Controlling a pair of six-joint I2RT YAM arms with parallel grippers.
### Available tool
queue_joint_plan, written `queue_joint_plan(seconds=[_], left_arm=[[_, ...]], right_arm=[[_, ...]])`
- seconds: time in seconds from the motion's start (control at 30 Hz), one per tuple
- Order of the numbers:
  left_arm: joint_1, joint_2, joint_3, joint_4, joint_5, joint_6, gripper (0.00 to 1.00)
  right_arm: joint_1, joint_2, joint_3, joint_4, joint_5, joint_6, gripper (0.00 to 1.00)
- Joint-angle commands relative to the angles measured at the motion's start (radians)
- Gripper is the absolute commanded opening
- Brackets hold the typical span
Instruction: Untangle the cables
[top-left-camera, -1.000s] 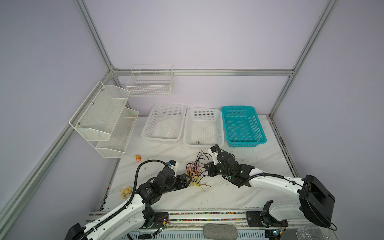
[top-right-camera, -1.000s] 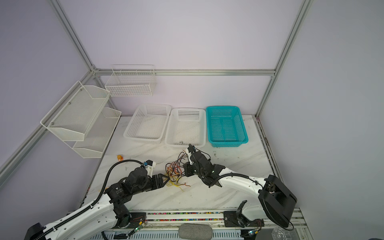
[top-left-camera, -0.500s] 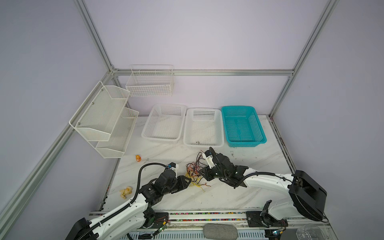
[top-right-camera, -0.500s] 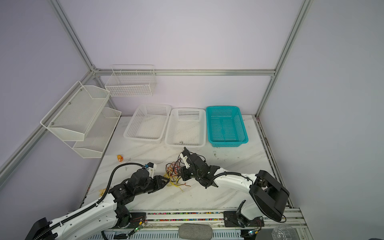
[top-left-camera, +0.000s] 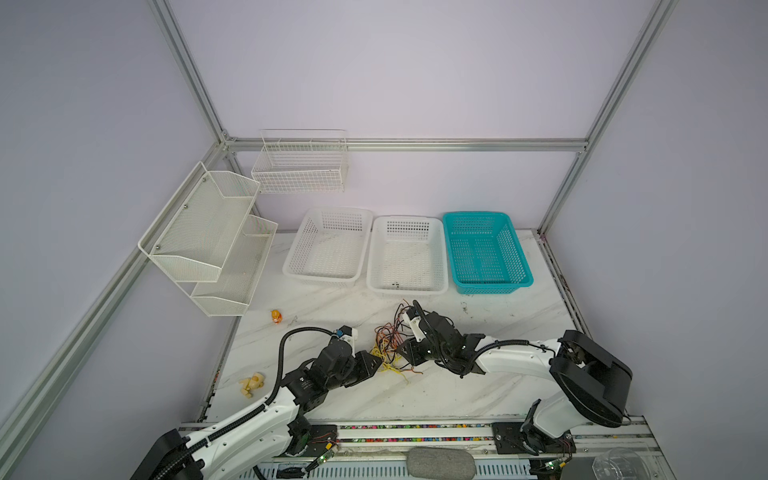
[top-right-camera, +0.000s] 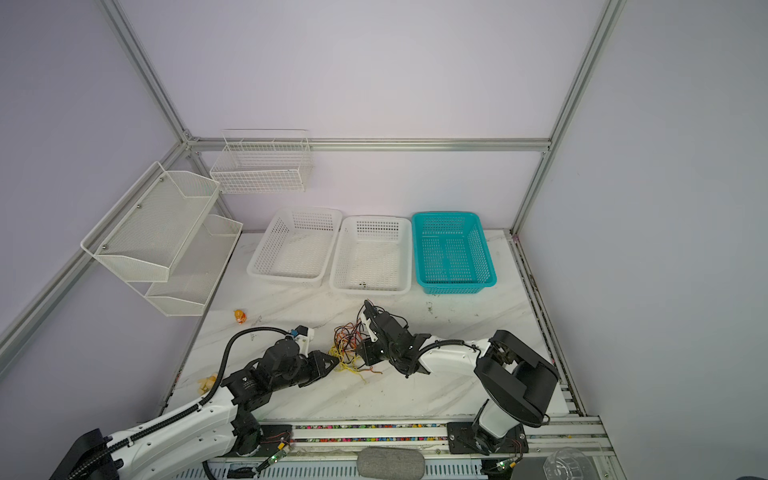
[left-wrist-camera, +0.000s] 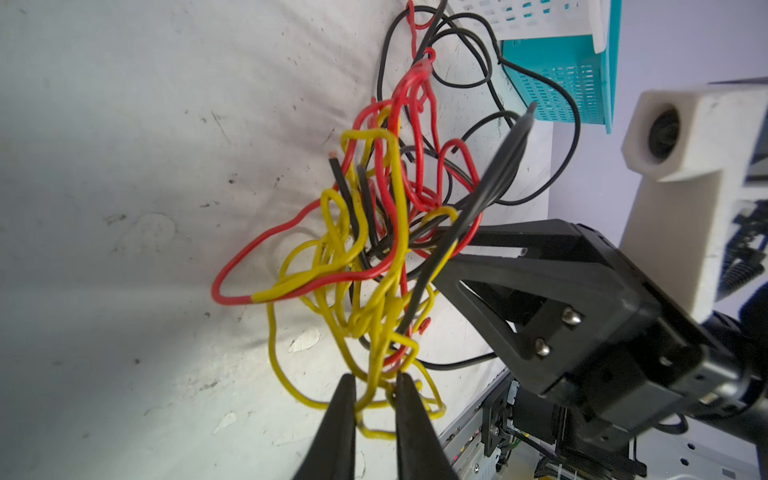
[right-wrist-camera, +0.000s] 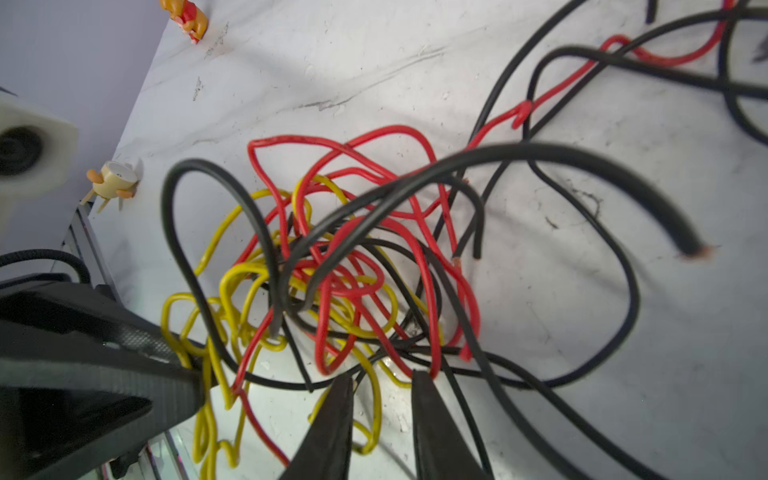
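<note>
The cables (top-left-camera: 386, 347) (top-right-camera: 347, 347) lie as one tangle of black, red and yellow wires on the marble table between my two grippers. My left gripper (left-wrist-camera: 376, 382) (top-left-camera: 380, 362) is at the tangle's near left side. Its fingers are drawn in on a bunch of yellow cables (left-wrist-camera: 380, 332), which run out from between them. My right gripper (right-wrist-camera: 382, 380) (top-left-camera: 401, 351) reaches in from the right. It is open, and a yellow loop (right-wrist-camera: 376, 415) lies loose between its fingers. Black cables (right-wrist-camera: 498, 158) arch over the red ones (right-wrist-camera: 357, 257).
Two white baskets (top-left-camera: 297, 249) (top-left-camera: 374, 257) and a teal basket (top-left-camera: 519, 257) stand in a row behind the tangle. An orange toy (top-left-camera: 276, 316) and a beige toy (top-left-camera: 251, 384) lie at the left. Wire racks (top-left-camera: 208, 224) (top-left-camera: 299, 170) hang on the walls.
My left gripper's fingers have closed in on the yellow cables. The right arm has slid left into the tangle, and its jaws have parted.
</note>
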Motion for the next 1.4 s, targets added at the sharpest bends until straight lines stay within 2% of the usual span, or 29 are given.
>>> queue_joint_plan(seconds=[0.0,0.1,0.17,0.27,0.33,0.47,0.73,0.93,1.03,1.23,1.37], left_arm=[[0.000,-0.015,-0.041,0.033,-0.018,-0.004,0.17],[0.000,-0.020,-0.048,0.033,-0.025,-0.005,0.17],[-0.001,-0.018,-0.047,0.035,-0.025,-0.005,0.14],[-0.002,-0.018,-0.047,0.032,-0.027,-0.004,0.06],[-0.001,-0.023,-0.048,0.025,-0.034,0.000,0.00],[0.001,-0.051,-0.043,-0.034,-0.071,0.016,0.00],[0.010,-0.188,-0.001,-0.259,-0.211,0.056,0.00],[0.046,-0.198,0.030,-0.351,-0.221,0.090,0.00],[0.070,-0.212,0.056,-0.406,-0.232,0.119,0.00],[0.144,-0.239,0.098,-0.511,-0.250,0.177,0.00],[0.192,-0.256,0.123,-0.560,-0.260,0.199,0.00]], right_arm=[[0.003,0.015,-0.028,0.038,0.003,0.021,0.31],[0.003,0.016,-0.041,0.069,-0.002,0.035,0.24],[0.004,0.001,-0.044,0.071,0.008,0.038,0.12],[0.004,-0.052,-0.041,0.044,0.042,0.030,0.00],[0.003,-0.095,-0.024,-0.014,0.084,0.010,0.00],[0.003,-0.173,0.003,-0.121,0.149,-0.010,0.00],[0.000,-0.331,0.071,-0.307,0.319,-0.048,0.00],[-0.041,-0.412,0.150,-0.441,0.435,-0.089,0.00],[-0.089,-0.444,0.174,-0.511,0.478,-0.066,0.00],[-0.242,-0.556,0.164,-0.550,0.426,-0.018,0.00],[-0.286,-0.598,0.177,-0.592,0.445,0.003,0.00]])
